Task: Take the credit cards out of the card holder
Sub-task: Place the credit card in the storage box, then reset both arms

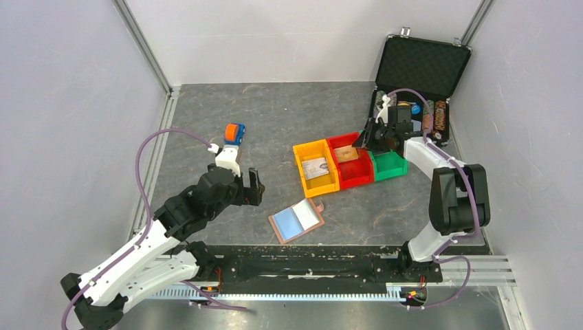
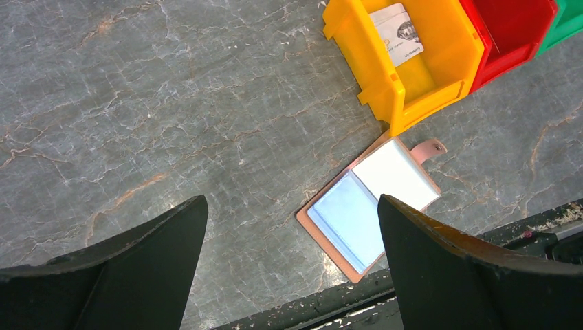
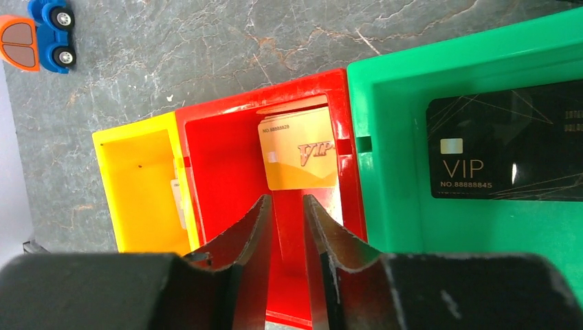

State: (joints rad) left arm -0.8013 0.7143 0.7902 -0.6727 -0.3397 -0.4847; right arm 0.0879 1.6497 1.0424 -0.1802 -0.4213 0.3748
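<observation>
Seeing the card holder (image 1: 297, 220) lying open and flat on the table (image 1: 240, 110), top corner just beside the yellow bin (image 1: 300, 172). Got a white credit card (image 2: 397, 33) in the yellow one, an orange credit card (image 3: 299, 158) in the red bin (image 3: 220, 172) and a black credit card (image 3: 502, 141) in the green bin (image 3: 385, 172). Spotting the left gripper (image 2: 292, 203) hanging above bare table left of the holder, fingers spread wide, nothing in them. Also the right gripper (image 3: 285, 199) over the red bin, fingers just a sliver apart, gripping nothing.

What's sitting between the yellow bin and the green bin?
The red bin, with an orange VIP card lying inside. The right wrist view shows it best.
</observation>
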